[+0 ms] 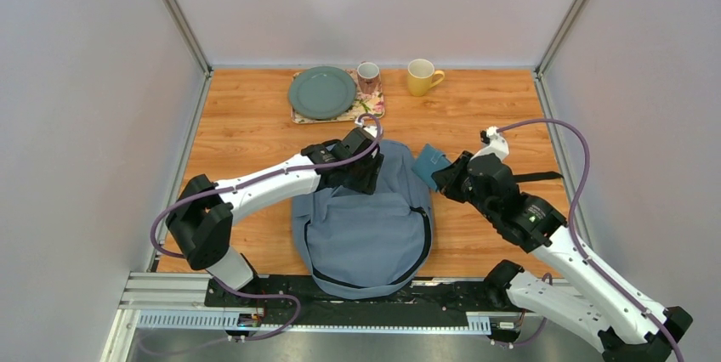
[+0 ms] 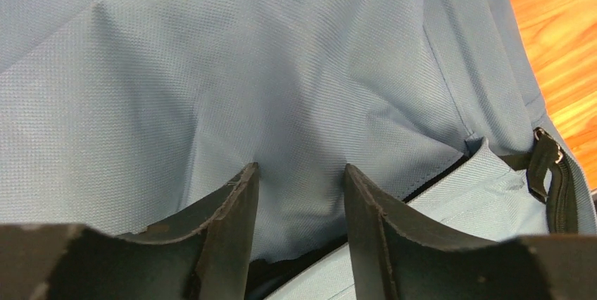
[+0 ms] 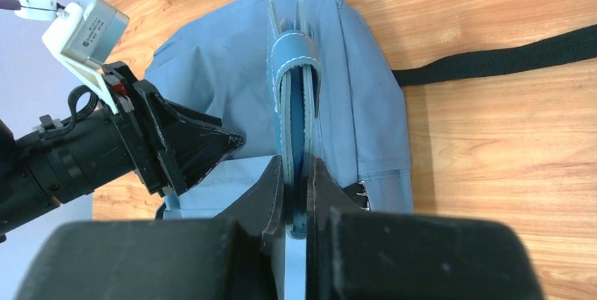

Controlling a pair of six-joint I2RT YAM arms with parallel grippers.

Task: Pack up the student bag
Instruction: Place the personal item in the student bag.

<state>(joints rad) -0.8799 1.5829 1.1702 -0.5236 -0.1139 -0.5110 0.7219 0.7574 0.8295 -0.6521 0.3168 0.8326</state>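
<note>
The student bag [image 1: 366, 230], grey-blue with black zipper trim, lies flat at the table's near middle. My left gripper [image 1: 364, 168] is at its front pocket's opening. In the left wrist view its jaws [image 2: 299, 170] stand narrowly apart, closing on a puckered fold of the bag's fabric [image 2: 211, 67] above a dark opening. My right gripper [image 1: 444, 177] is shut on a small flat teal case [image 1: 429, 162], held just right of the bag's top. In the right wrist view the case [image 3: 296, 53] stands edge-on in the gripper [image 3: 298, 163], above the bag [image 3: 225, 67].
A grey-green plate [image 1: 321, 92] lies on a floral mat [image 1: 374, 109] at the back. A patterned mug [image 1: 368, 76] and a yellow mug [image 1: 421, 76] stand beside it. A black strap [image 1: 536, 177] trails right from the bag. Walls enclose the table.
</note>
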